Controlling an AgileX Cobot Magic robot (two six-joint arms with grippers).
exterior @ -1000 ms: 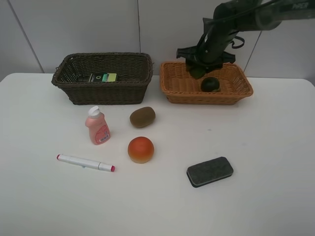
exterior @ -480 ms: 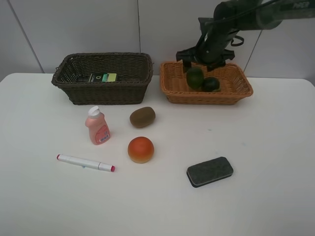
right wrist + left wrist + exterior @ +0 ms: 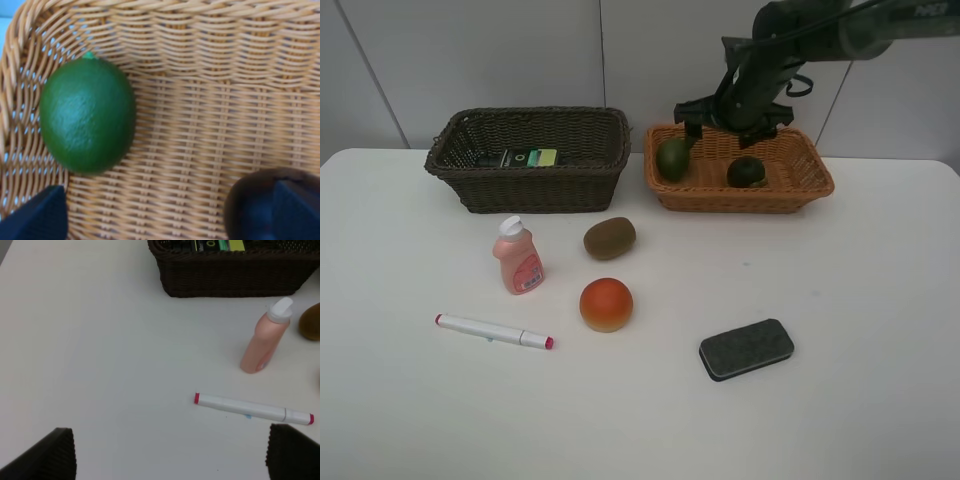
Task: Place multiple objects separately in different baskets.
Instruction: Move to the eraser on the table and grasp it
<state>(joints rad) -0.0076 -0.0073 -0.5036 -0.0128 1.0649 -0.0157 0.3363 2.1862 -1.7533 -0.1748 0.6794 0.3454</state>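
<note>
The green fruit (image 3: pixel 672 158) lies free at the left end of the light orange-tan basket (image 3: pixel 790 190). It also shows in the right wrist view (image 3: pixel 87 115). The dark-green round fruit (image 3: pixel 747 172) lies in the same basket. My right gripper (image 3: pixel 730 128) hangs open and empty over that basket (image 3: pixel 200 125). The dark-green box (image 3: pixel 528 157) lies in the dark brown basket (image 3: pixel 525 190). The kiwi (image 3: pixel 610 238), orange-red fruit (image 3: pixel 606 304), pink bottle (image 3: pixel 518 257), marker (image 3: pixel 493 331) and eraser (image 3: pixel 746 349) sit on the table. My left gripper (image 3: pixel 170 460) is open and empty high above the table.
The left wrist view shows the pink bottle (image 3: pixel 265 337) upright in front of the dark basket (image 3: pixel 235 275), with the kiwi's edge (image 3: pixel 311 321) beside it. The white table (image 3: pixel 880 330) runs to a white wall behind the baskets.
The green fruit left my right gripper, dropped into the light basket and rolled to its left end. The gripper stayed open above the basket.
</note>
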